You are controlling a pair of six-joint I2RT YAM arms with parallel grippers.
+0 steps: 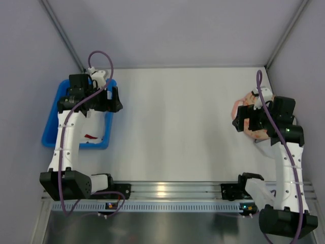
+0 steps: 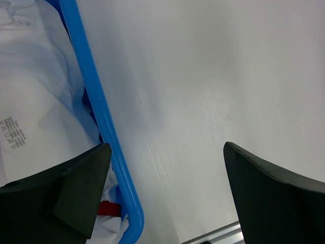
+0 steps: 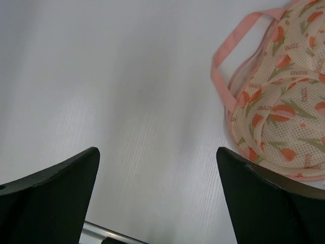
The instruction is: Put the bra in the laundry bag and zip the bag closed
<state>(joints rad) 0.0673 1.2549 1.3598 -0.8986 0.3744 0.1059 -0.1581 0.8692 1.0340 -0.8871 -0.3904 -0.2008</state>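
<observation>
Fabric, pale and white, fills the blue tray: this is the bra, bunched against the tray's inner wall with a care label showing and a red scrap near the tray's corner. The left gripper hangs spread wide and empty astride the tray's right-hand rim, one finger over the bra, the other outside the tray. The bra therefore lies just to its left; its long axis I cannot tell. The laundry bag lies well apart, far to the tray's right, beside the right gripper, likewise spread and empty. The left arm is plainly nearer the bra.
</observation>
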